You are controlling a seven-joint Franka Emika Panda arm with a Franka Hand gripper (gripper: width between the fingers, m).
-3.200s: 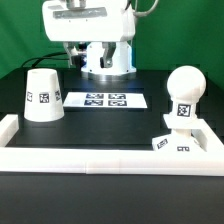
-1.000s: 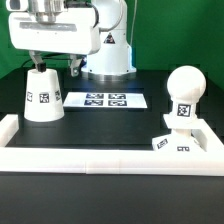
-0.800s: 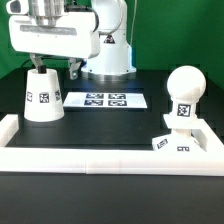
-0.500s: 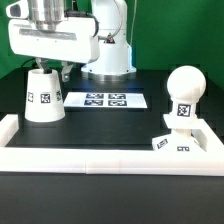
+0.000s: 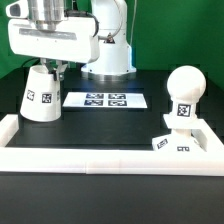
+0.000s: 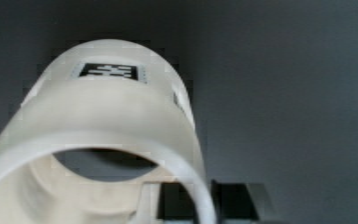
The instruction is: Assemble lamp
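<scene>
The pincer (image 5: 49, 70) sits low over the top of the shade (image 5: 42, 96), lower than a second ago, when its fingers hung spread on either side of the cone's rim; now the fingers have drawn in against the top of the shade, and the shade leans a little, where before it stood straight. The wrist view looks down the shade (image 6: 119, 130) into its open mouth, with a dark finger pad (image 6: 213, 200) on each side of the rim; the pincer looks narrowed onto the wall, though whether it truly clamps I cannot tell. The shade stands well forward of the back corner of the bench at the exterior view's left, just beside the marker board (image 5: 105, 100). The bulb (image 5: 185, 96) stands upright near the edge at the exterior view's right, with the base (image 5: 170, 143) standing upright beneath it, against the border rail (image 5: 100, 157). The only markings are black-and-white square tags; no writing can be read.
</scene>
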